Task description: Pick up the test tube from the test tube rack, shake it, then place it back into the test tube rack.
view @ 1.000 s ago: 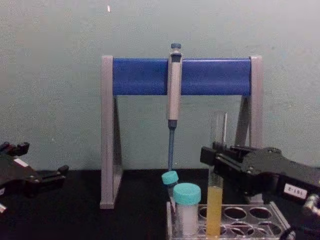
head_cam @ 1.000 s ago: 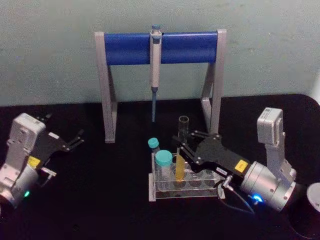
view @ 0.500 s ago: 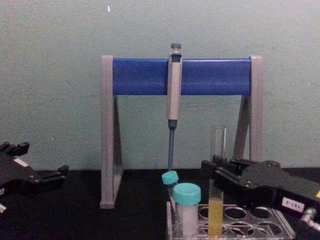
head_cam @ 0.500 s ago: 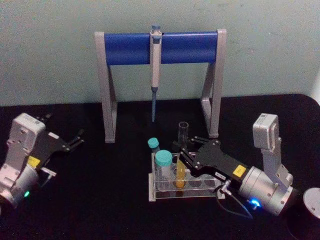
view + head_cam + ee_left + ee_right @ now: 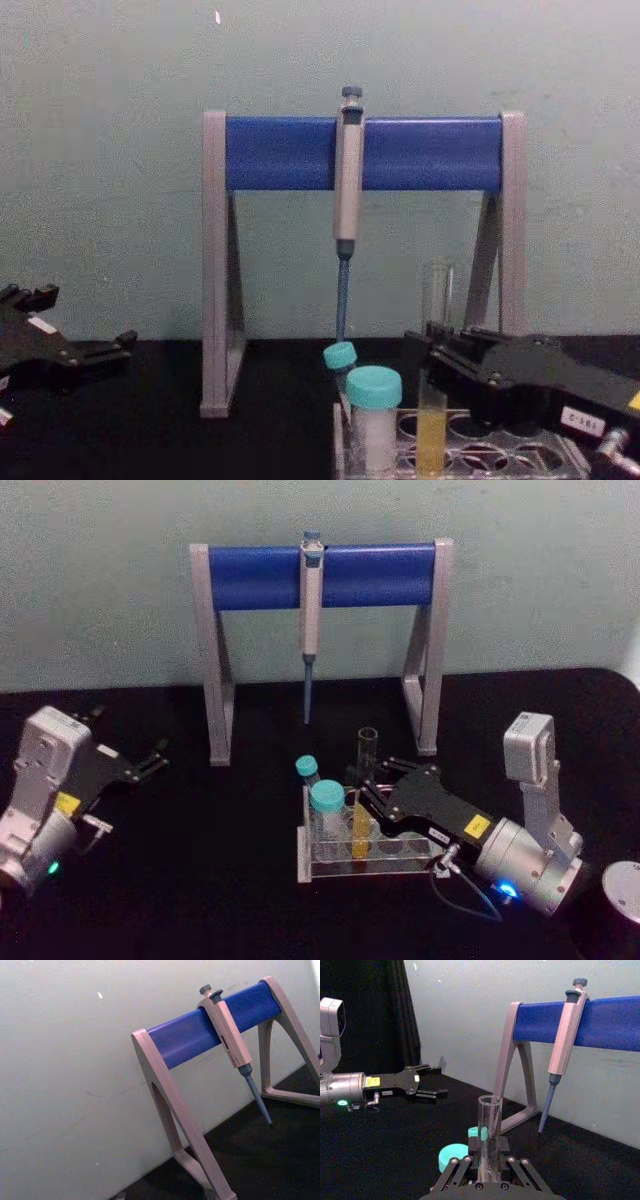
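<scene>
While clamped on the test tube — right gripper above test tube rack.

Premises present as a laboratory bench set-up. A pipette hangs from a grey-and-blue pipette stand on a black-covered table against a plain pale wall. In front of it stands a clear test tube rack holding an uncapped test tube with yellow liquid, a wide teal-capped tube and a smaller teal-capped tube.
</scene>
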Controlling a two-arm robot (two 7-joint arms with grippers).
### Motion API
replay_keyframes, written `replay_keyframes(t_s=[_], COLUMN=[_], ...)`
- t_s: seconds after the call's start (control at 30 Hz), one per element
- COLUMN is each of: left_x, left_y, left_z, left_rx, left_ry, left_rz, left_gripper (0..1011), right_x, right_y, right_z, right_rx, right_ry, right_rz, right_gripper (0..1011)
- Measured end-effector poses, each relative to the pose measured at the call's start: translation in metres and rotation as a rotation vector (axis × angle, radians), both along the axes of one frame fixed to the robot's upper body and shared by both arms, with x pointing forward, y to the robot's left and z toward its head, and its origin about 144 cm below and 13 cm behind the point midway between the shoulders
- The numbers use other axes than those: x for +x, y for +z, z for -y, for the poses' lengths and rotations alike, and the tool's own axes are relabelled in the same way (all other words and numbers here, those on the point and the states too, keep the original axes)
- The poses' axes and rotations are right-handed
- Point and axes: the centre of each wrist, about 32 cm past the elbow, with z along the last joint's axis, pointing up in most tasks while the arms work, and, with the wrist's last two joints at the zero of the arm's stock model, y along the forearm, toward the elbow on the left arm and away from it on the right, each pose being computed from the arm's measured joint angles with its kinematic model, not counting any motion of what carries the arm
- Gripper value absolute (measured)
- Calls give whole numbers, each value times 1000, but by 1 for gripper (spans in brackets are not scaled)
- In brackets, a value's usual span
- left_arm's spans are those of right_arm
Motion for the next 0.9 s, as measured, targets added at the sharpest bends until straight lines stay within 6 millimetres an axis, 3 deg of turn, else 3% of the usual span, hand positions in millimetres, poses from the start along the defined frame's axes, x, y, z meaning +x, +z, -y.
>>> replay_keyframes(t_s=[0.8,0.9], left_x=[0,0], left_y=[0,0], left_z=[0,0], left_rx=[0,0], left_ry=[0,0], left_rz=[0,0], left_gripper=[1001,1001], right_x=[1,1], right_y=[-2,-2], right_z=[-2,-1], right_rx=[3,3], right_ry=[-8,-7], right_rz=[-11,-11], right_gripper=[232,287])
